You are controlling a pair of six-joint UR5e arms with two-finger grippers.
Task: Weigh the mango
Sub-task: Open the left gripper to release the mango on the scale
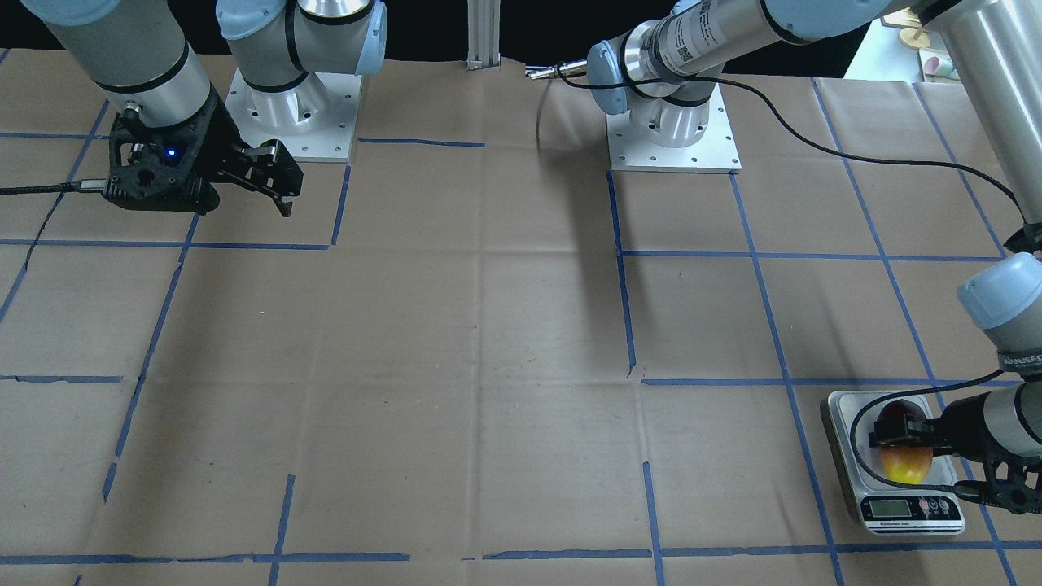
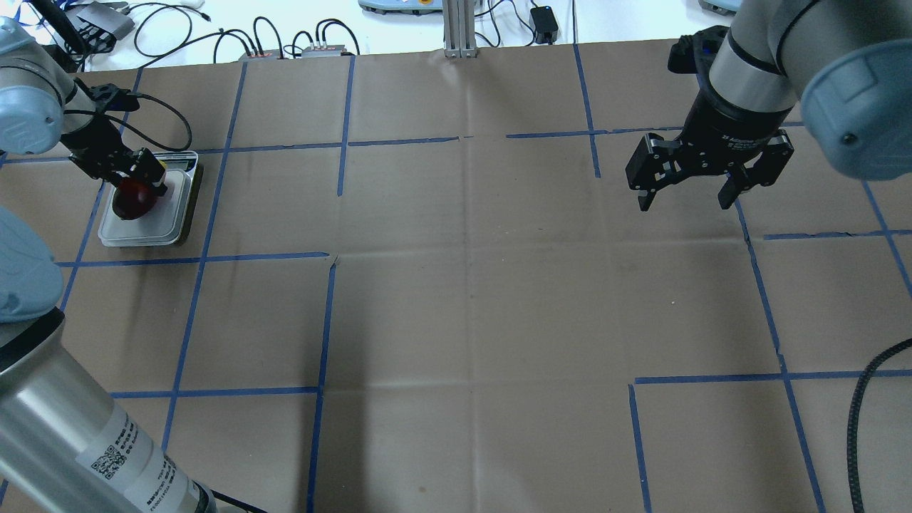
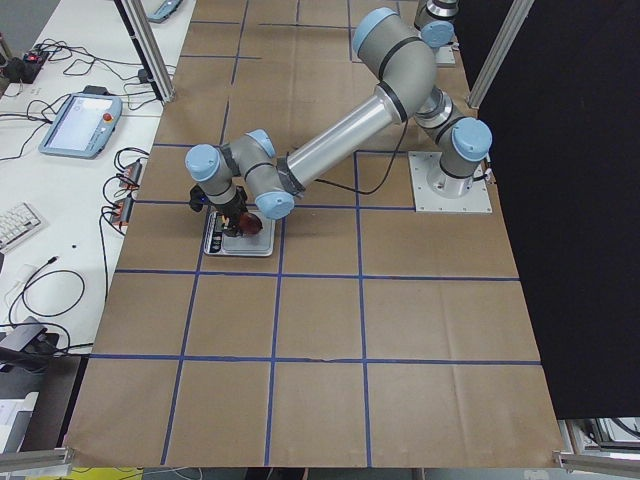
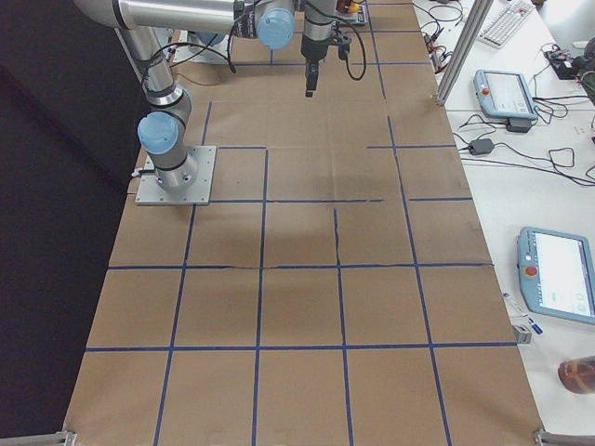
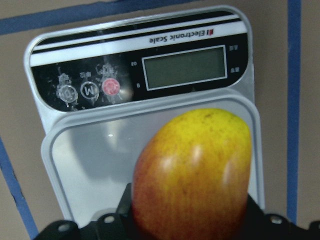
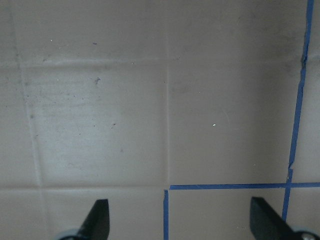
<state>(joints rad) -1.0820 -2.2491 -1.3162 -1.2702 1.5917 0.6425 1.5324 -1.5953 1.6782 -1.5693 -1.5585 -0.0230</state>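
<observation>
The mango (image 5: 192, 175) sits over the scale (image 5: 135, 75), above the middle of its pale plate. The left gripper (image 1: 895, 438) is opening around it, and a black finger (image 1: 902, 433) crosses the fruit's middle. The left wrist view shows the yellow end pointing toward the scale's screen and the redder end back at the gripper body. Whether the fruit's underside touches the plate cannot be told; a soft shadow lies on the plate beside it. The scale's panel carries a grey screen and 3 round buttons, 1 of them red.

From overhead, the scale (image 2: 178, 214) lies at the far left of the table (image 2: 463, 285), which is covered in brown paper with blue tape lines. There the mango (image 2: 132, 201) shows dark red under the left gripper (image 2: 140, 187).

The right gripper (image 2: 685, 203) hangs above bare paper at the far right, well apart from the scale. Its 2 fingers are spread wide with nothing between them. In the right wrist view its fingertips (image 6: 97, 220) frame a corner of blue tape.
</observation>
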